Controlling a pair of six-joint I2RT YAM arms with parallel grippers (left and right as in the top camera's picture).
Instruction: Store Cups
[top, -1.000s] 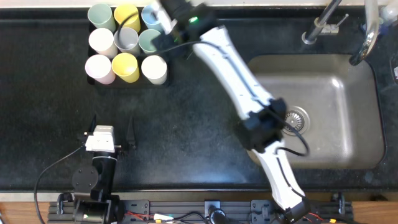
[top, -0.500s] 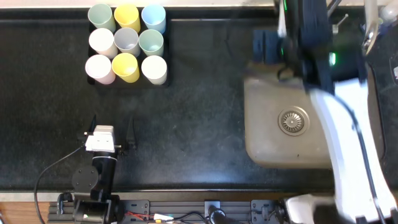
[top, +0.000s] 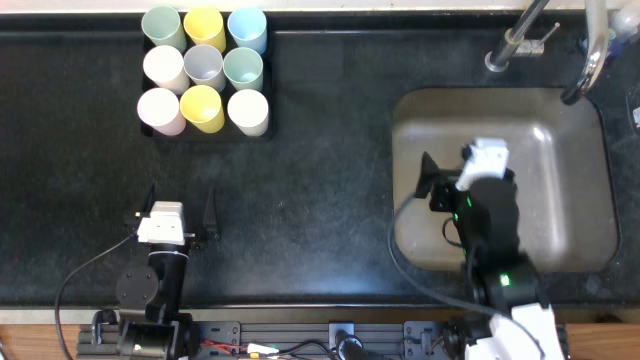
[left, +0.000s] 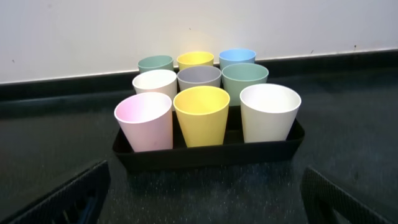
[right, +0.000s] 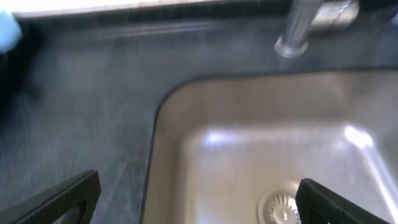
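Note:
Several cups stand upright in a black tray (top: 205, 135) at the back left of the counter: a pink cup (top: 160, 110), a yellow cup (top: 202, 107) and a white cup (top: 248, 110) form the near row. The left wrist view faces the tray (left: 205, 157), with the pink cup (left: 144, 121) in front. My left gripper (top: 180, 206) is held open and empty above the counter, well in front of the tray. My right gripper (top: 468, 165) hangs open and empty over the sink (top: 570, 230), far from the cups.
A steel sink (right: 261, 155) with a drain (right: 280, 208) takes up the right side, and a faucet (top: 520, 35) stands behind it. Dark counter (top: 320, 200) lies between tray and sink.
The right arm swung from the tray at the back left across to the sink and drew back toward its base. The left arm and the cups stayed put.

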